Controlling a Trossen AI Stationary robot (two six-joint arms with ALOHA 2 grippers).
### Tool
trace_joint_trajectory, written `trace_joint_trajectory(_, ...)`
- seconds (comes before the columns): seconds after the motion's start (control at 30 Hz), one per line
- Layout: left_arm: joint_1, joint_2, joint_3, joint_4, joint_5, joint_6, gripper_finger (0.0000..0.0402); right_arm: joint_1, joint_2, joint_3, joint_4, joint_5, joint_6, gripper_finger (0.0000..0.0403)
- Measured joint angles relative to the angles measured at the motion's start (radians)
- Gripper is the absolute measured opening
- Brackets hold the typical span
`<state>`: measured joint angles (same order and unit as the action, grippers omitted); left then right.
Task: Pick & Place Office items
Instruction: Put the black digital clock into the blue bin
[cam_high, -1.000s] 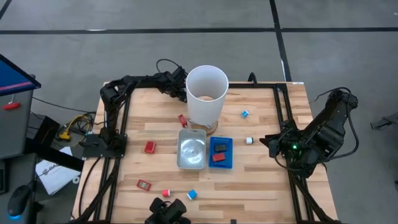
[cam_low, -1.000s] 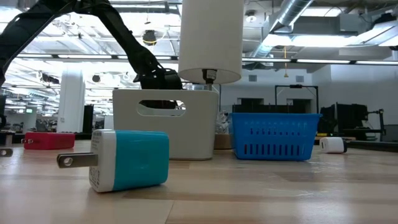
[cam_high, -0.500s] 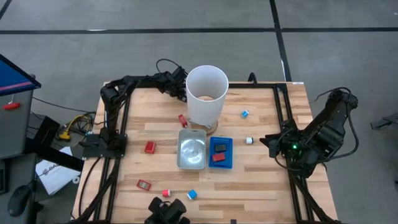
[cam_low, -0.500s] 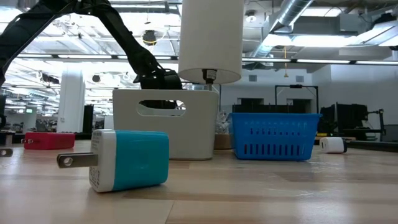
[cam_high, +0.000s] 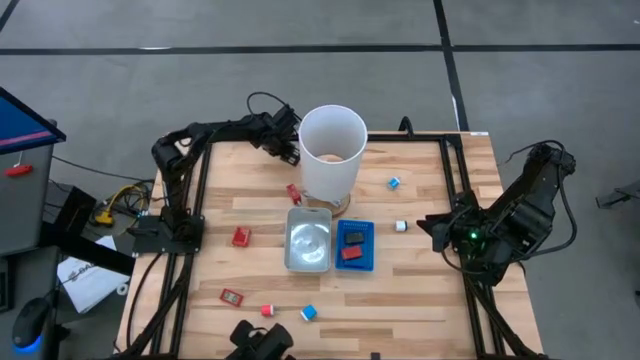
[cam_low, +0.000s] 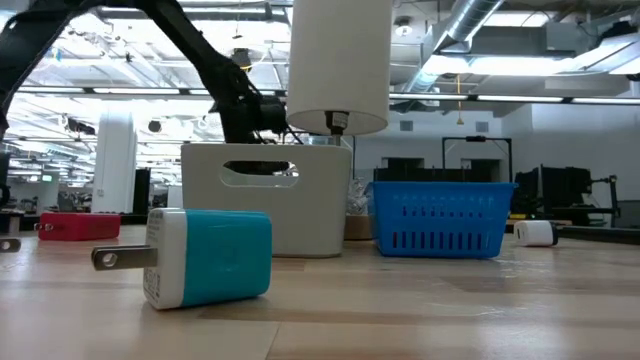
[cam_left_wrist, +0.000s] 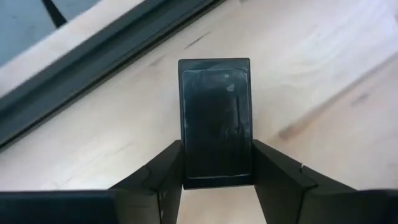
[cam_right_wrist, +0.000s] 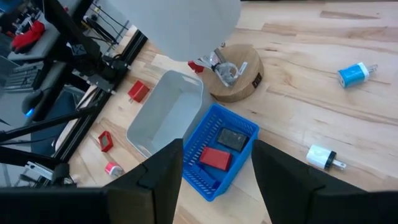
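Sorting partly done | left claw (cam_left_wrist: 216, 180) grips black block (cam_left_wrist: 216, 121) near counter's (cam_high: 420, 290) far-left corner | right claw (cam_right_wrist: 214, 163) open at right edge | blue tray (cam_high: 366, 260) holds two items; others lie loose across counter.

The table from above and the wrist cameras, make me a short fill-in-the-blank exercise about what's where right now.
1. The left tool is shut on a flat ____ block.
2. The blue tray holds a black piece and a ____ one.
3. In the high view, the clear tray lies to the ____ of the blue tray.
4. The right tool is ____, holding nothing.

Missing words: black; red; left; open
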<state>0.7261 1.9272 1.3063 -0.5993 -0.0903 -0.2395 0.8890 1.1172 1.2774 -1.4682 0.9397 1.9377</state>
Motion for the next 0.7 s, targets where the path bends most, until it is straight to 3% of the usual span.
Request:
trace_joint_trajectory(0.37, 0.000, -0.296, -0.151, -0.079, 0.021, -0.004, 0.0159, 0.000, 0.001, 0.000, 0.015, 0.034, -0.002, 0.0184)
trace_joint_trajectory(0.7, -0.019, -0.575, -0.381, -0.092, 0.113, -0.143, 0.0160, 0.000, 0.001, 0.000, 0.017, 0.057, -0.009, 0.0184)
